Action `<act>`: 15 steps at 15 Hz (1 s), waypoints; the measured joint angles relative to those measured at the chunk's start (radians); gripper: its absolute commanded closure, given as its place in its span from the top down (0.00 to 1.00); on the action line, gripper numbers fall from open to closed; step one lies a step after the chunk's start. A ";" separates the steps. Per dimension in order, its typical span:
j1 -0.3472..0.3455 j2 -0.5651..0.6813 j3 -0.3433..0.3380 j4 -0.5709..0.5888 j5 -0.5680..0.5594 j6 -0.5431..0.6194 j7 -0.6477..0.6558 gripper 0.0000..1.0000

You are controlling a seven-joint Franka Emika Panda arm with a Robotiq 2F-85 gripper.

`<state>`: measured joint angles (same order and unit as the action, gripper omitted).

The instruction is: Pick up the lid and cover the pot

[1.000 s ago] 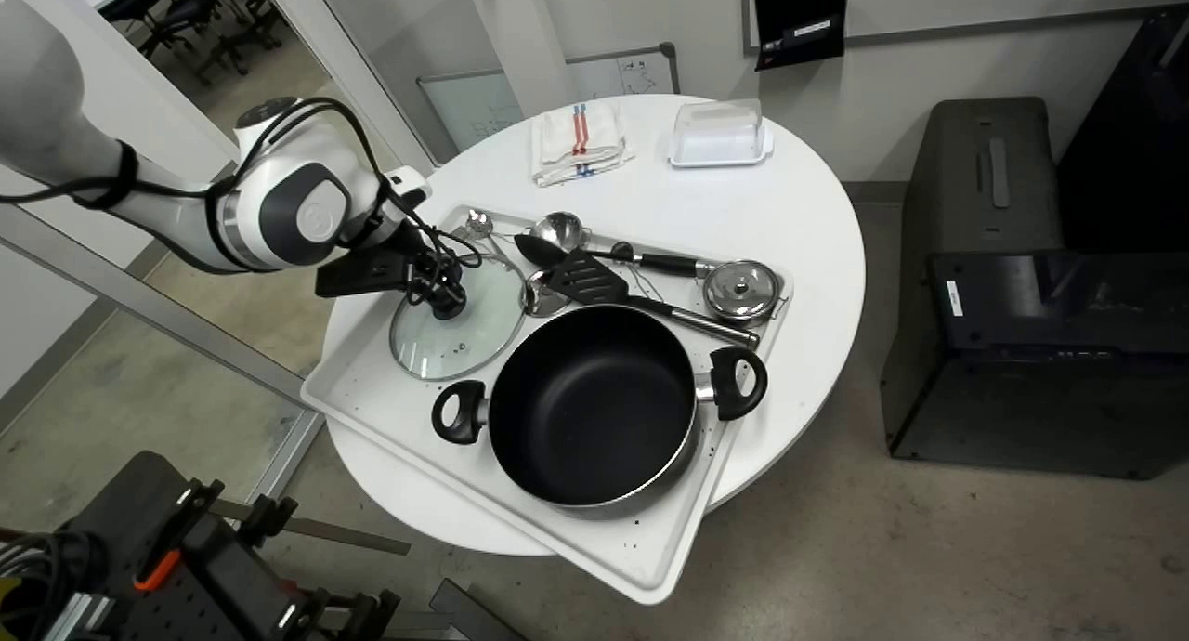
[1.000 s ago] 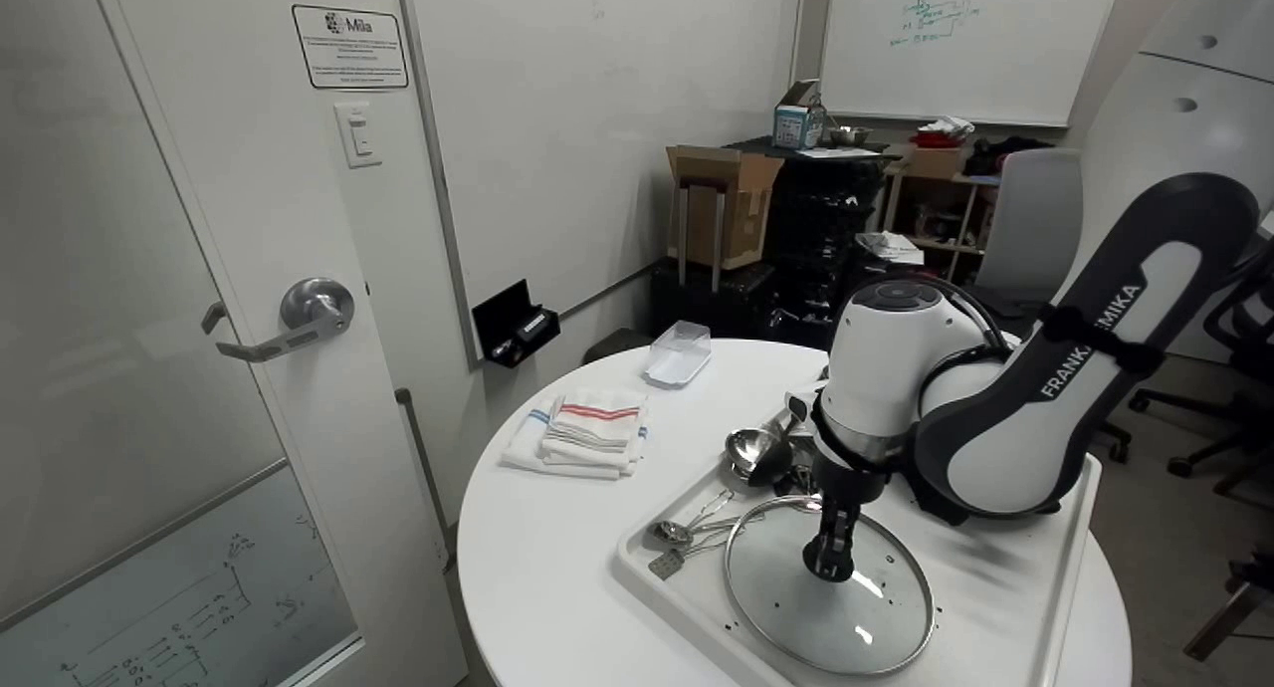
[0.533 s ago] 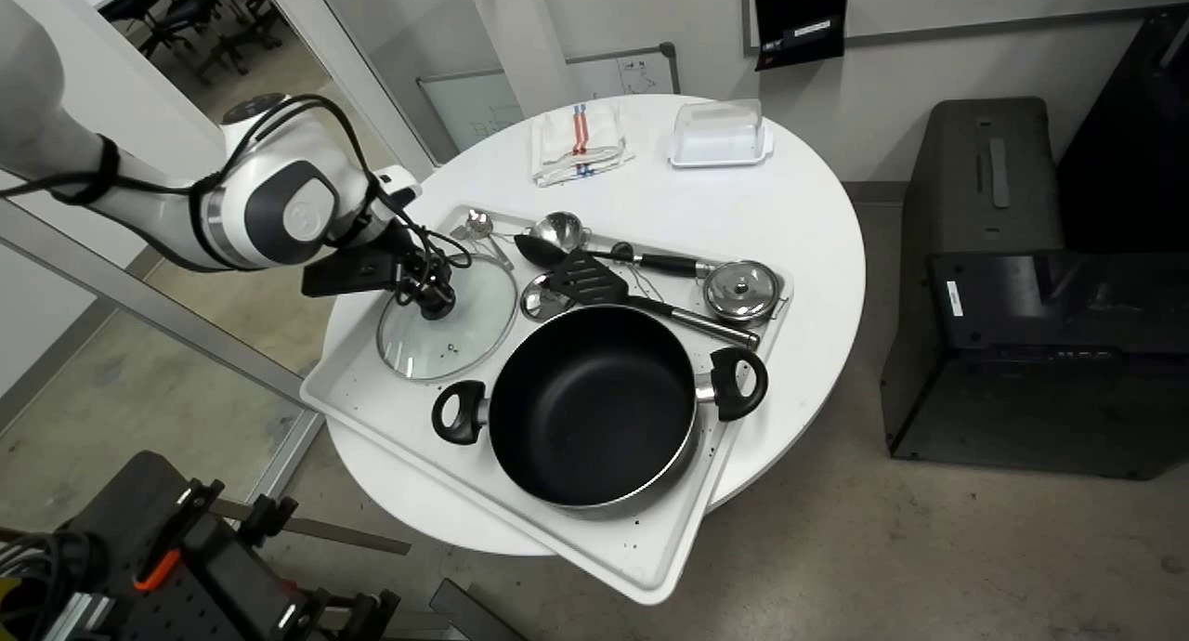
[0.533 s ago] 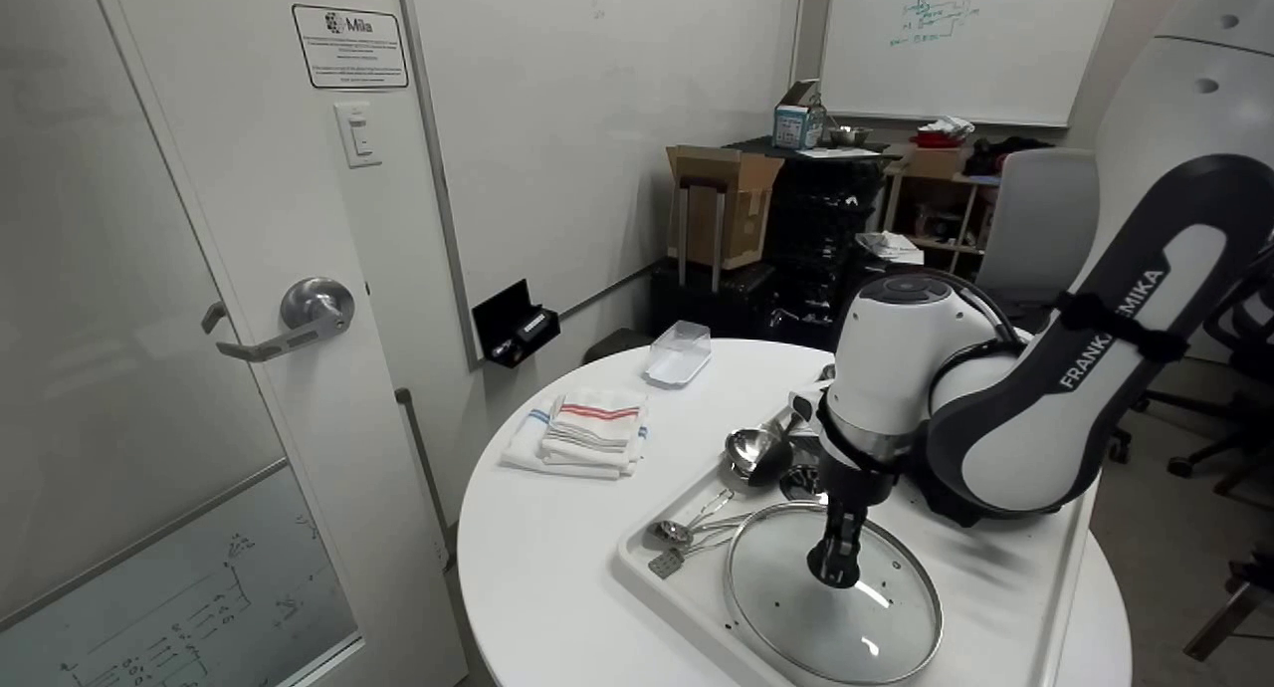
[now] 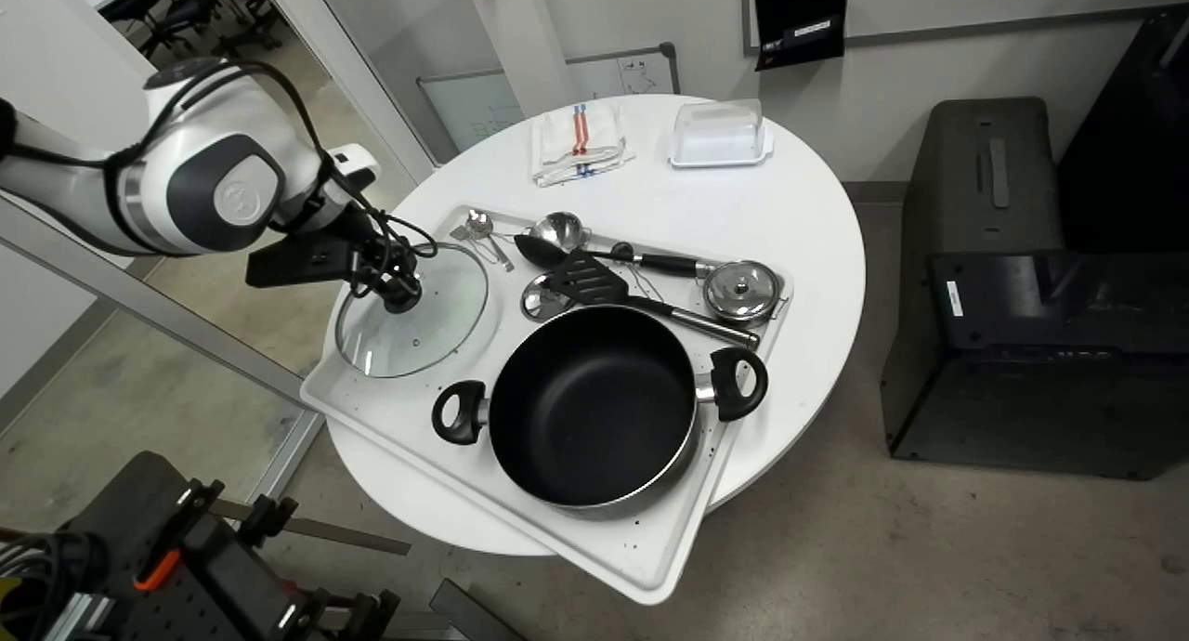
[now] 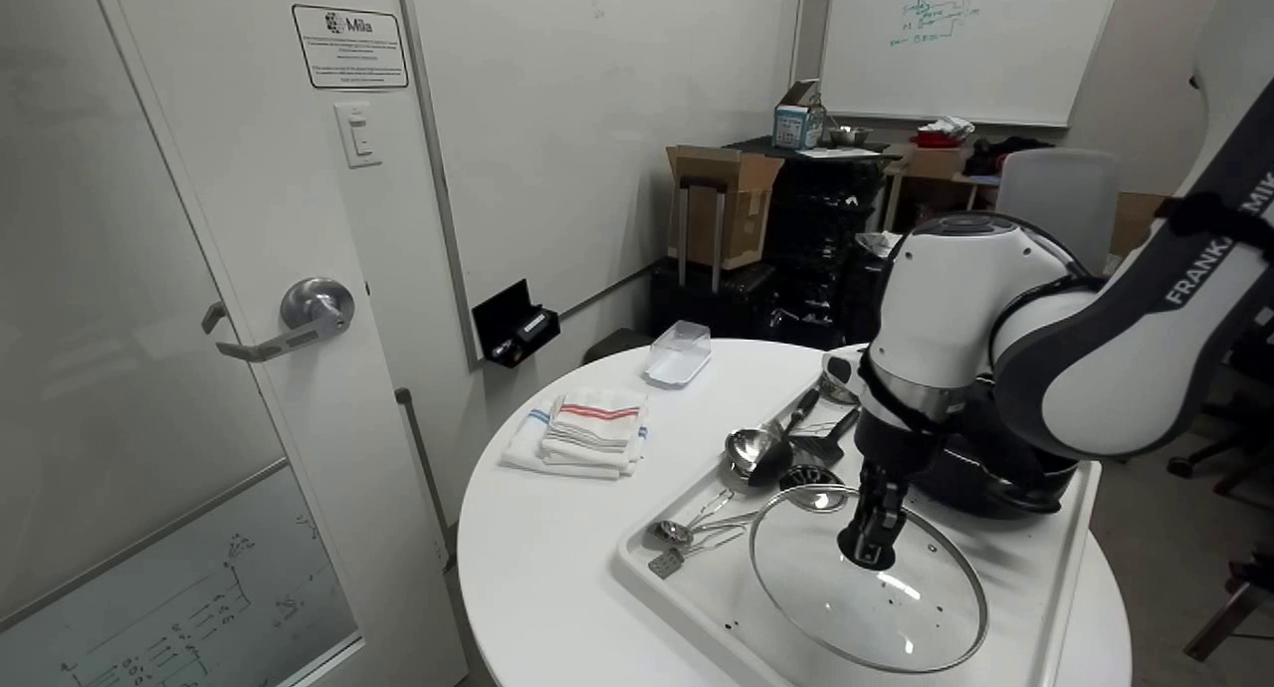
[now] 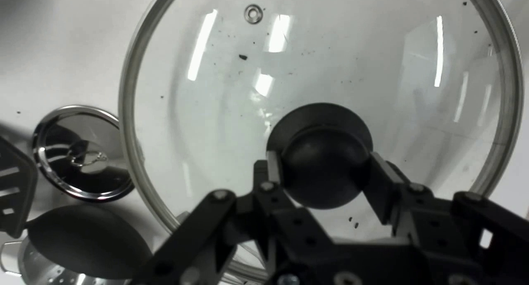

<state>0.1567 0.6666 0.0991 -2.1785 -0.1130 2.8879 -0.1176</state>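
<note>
The clear glass lid (image 5: 437, 311) with a metal rim hangs from my gripper (image 5: 400, 293) above the tray, left of the pot; it also shows in an exterior view (image 6: 846, 607). In the wrist view the gripper (image 7: 323, 165) has its two pads (image 7: 274, 169) against either side of the lid's black knob (image 7: 324, 181). The glass stretches out around the knob. The wide black pot (image 5: 594, 418) stands uncovered on the tray with a loop handle on each side. In an exterior view the pot (image 6: 980, 483) is partly hidden behind the arm.
The white tray (image 5: 641, 557) on the round table also holds a black slotted spatula (image 5: 590, 281), a steel ladle (image 5: 557, 230), small steel utensils and a small steel lidded pot (image 5: 741, 291). Folded towels (image 5: 576, 144) and a clear-lidded box (image 5: 720, 135) stand behind the tray.
My gripper has carried the lid up and away from the pot, leftward in an exterior view. The lid stays in its grip. The pot and utensils have not moved.
</note>
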 measured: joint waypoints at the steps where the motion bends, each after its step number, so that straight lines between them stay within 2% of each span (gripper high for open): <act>1: -0.010 -0.024 0.003 -0.021 0.000 0.000 -0.001 0.25; 11: -0.150 -0.230 0.005 -0.165 0.028 -0.002 -0.001 0.25; 15: -0.192 -0.263 -0.029 -0.190 0.043 0.001 0.000 0.25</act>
<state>-0.0357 0.4032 0.0700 -2.3686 -0.0704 2.8888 -0.1175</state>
